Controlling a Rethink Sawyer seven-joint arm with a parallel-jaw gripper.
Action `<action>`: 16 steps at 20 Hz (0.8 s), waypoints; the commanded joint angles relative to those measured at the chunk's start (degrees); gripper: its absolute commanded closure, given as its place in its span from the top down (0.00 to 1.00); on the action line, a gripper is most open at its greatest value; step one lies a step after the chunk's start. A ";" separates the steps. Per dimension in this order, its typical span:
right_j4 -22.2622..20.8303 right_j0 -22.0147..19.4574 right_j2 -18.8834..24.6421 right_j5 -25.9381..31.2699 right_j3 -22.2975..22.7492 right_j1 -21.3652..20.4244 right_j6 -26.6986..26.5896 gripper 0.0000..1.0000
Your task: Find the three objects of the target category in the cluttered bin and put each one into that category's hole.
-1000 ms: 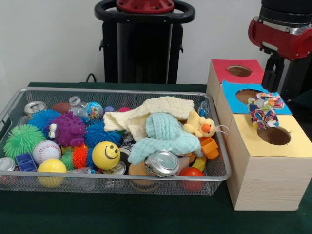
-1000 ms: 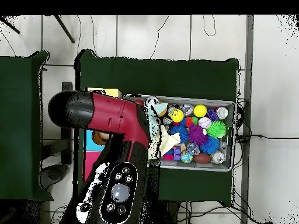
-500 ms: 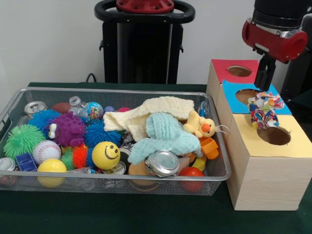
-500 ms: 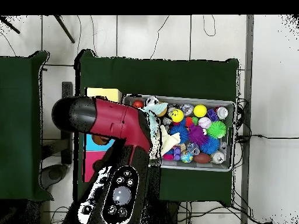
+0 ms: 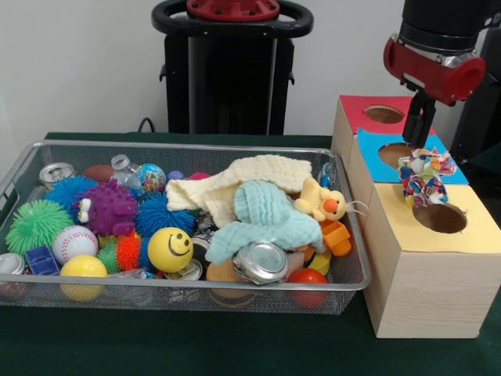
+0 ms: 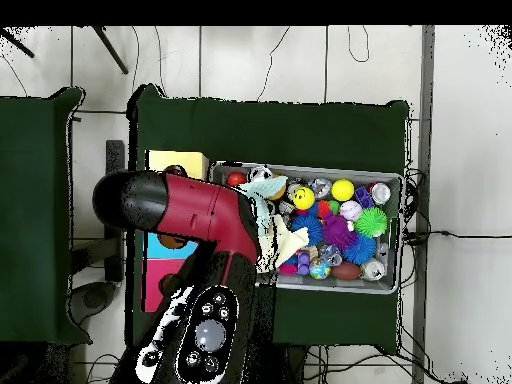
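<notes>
1. Drifting further left than a second ago, the gripper now hangs over the blue-topped box.
2. Whether it is open cannot be told; nothing shows in it.
3. The patterned cloth lies at the yellow-topped box's hole rim.
4. The wire bin remains cluttered.

Two cameras, front and overhead.
Front sits close, low across the surface; overhead looks straight down from far; both share the wire bin.

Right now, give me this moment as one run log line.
hand: above blue hole, grip unclear | patchwork cloth: on box top beside yellow hole, not in | bin: full
</notes>
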 commanded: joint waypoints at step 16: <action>1.02 -0.84 8.64 -7.15 2.71 8.41 7.21 0.00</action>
